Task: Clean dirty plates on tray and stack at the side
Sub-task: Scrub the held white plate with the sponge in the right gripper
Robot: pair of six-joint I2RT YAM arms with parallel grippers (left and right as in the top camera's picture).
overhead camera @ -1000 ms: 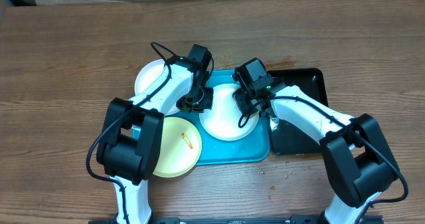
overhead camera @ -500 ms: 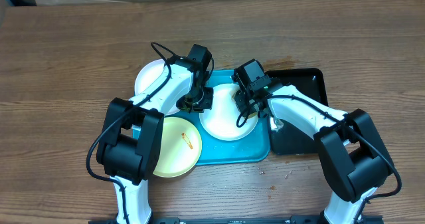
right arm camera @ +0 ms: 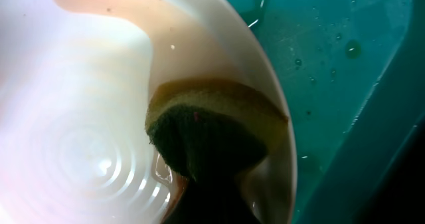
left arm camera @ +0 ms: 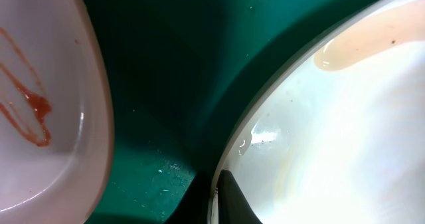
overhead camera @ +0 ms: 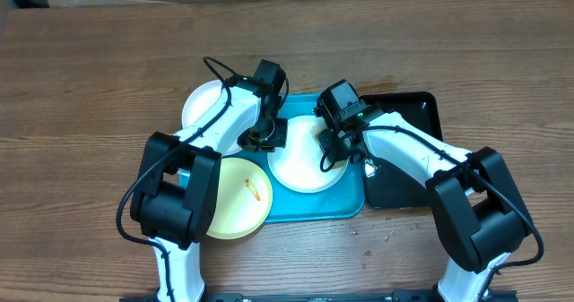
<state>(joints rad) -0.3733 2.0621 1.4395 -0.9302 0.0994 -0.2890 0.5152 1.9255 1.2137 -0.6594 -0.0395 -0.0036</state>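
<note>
The turquoise tray (overhead camera: 345,203) holds a white plate (overhead camera: 300,168). My left gripper (overhead camera: 267,141) is shut on that plate's left rim, which sits between the two fingers in the left wrist view (left arm camera: 216,197). My right gripper (overhead camera: 332,147) is shut on a yellow-green sponge (right arm camera: 212,131) with a dark scouring face, pressed inside the plate (right arm camera: 80,117) near its right rim. A second white plate (overhead camera: 206,109) lies at the tray's upper left and shows a reddish smear (left arm camera: 36,111). A pale yellow plate (overhead camera: 229,199) with an orange smear overlaps the tray's lower left corner.
A narrow glossy black tray (overhead camera: 408,159) lies right against the turquoise tray's right side, under my right arm. Water drops lie on the tray floor (right arm camera: 332,64). Brown wooden table (overhead camera: 90,87) surrounds everything.
My right gripper with the sponge has slid a little toward the near side across the white plate. The left gripper has stayed on the rim.
</note>
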